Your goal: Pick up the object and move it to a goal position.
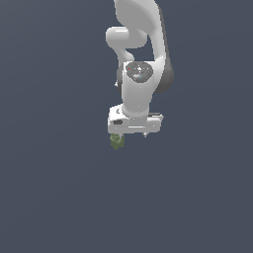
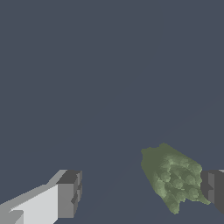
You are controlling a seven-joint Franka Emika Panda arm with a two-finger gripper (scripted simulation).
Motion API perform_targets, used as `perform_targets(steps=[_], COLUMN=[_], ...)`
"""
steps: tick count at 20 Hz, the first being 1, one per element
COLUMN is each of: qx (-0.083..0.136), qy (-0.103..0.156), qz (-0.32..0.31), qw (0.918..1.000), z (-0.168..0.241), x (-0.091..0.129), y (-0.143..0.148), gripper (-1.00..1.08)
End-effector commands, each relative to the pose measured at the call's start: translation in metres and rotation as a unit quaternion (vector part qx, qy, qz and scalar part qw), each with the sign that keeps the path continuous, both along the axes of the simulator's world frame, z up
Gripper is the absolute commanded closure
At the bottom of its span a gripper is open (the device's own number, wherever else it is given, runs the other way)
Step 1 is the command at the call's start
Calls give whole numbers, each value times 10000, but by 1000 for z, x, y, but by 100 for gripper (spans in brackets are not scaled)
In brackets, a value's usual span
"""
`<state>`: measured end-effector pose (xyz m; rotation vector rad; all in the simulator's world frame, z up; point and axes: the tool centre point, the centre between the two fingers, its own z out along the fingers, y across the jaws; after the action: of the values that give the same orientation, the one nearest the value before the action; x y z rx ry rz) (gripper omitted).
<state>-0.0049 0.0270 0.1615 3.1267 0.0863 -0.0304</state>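
The object [image 1: 116, 142] is a small lumpy olive-green blob. In the exterior view it sits just below the white hand, at the end toward that view's left. My gripper [image 1: 131, 134] points down and is open, its jaws spread wide. In the wrist view the object [image 2: 173, 177] lies between the fingers of the gripper [image 2: 141, 191], right against one dark fingertip [image 2: 213, 187]. A wide gap separates it from the other fingertip [image 2: 70, 194]. I cannot tell whether the object rests on the floor.
A flat, plain dark blue-grey surface [image 1: 59, 197] fills both views. The white arm [image 1: 141, 44] rises behind the hand toward the top of the exterior view. No other objects show.
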Motion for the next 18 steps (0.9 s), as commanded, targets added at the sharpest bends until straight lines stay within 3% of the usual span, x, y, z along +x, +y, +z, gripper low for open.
perform_targets(steps=[1, 10, 18], qx=[0, -79, -79], qy=[0, 10, 8], qz=[0, -346, -404], qw=[10000, 9994, 9992], z=[0, 3, 3], x=[0, -3, -4], y=[0, -38, -39], gripper=[-92, -92, -92])
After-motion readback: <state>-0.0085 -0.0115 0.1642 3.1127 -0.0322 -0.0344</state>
